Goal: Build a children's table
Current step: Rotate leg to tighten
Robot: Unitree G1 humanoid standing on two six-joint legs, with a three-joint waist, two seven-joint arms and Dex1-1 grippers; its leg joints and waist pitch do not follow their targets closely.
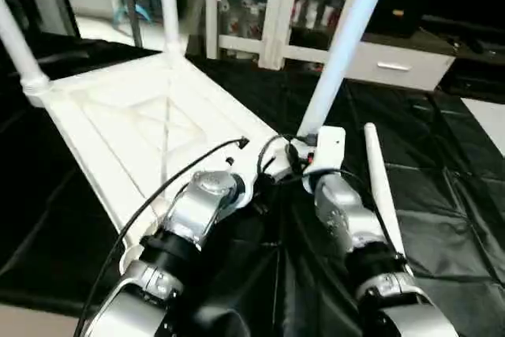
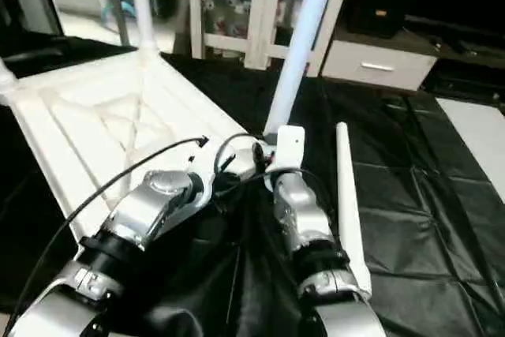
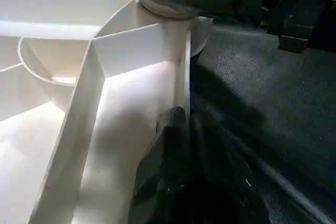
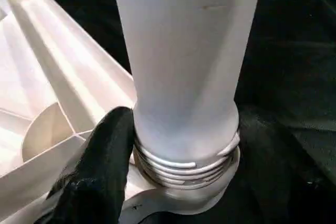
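Nearest the camera, both silver forearms reach forward over the bench (image 1: 442,219), which is covered in creased black sheeting.

The left gripper (image 3: 181,129) has its jaws clenched together, with the thin side wall of the table top (image 1: 142,128) running between or just beside the black fingertips; whether the wall is pinched cannot be told. A black cable (image 1: 170,183) loops over the left forearm toward the wrist.

The right gripper (image 4: 173,145) has its jaws spread around the base of the near leg (image 1: 339,45). One black finger (image 4: 102,166) lies against the leg just above its threaded end. The threads are still exposed above the corner socket (image 4: 178,200), so the leg is not fully seated.

A loose leg (image 1: 380,183) lies flat on the black sheeting just beside the right forearm, on its outer side, pointing away from the robot.

The table top lies upside down on the bench, ribbed underside up, extending away and to the left of the grippers. Two further legs stand in its far corners: one at the left corner (image 1: 17,49), one at the far corner (image 1: 168,5).

Beyond the bench stand a white cabinet (image 1: 268,9) with glass doors and a white drawer unit (image 1: 402,65) to its right.
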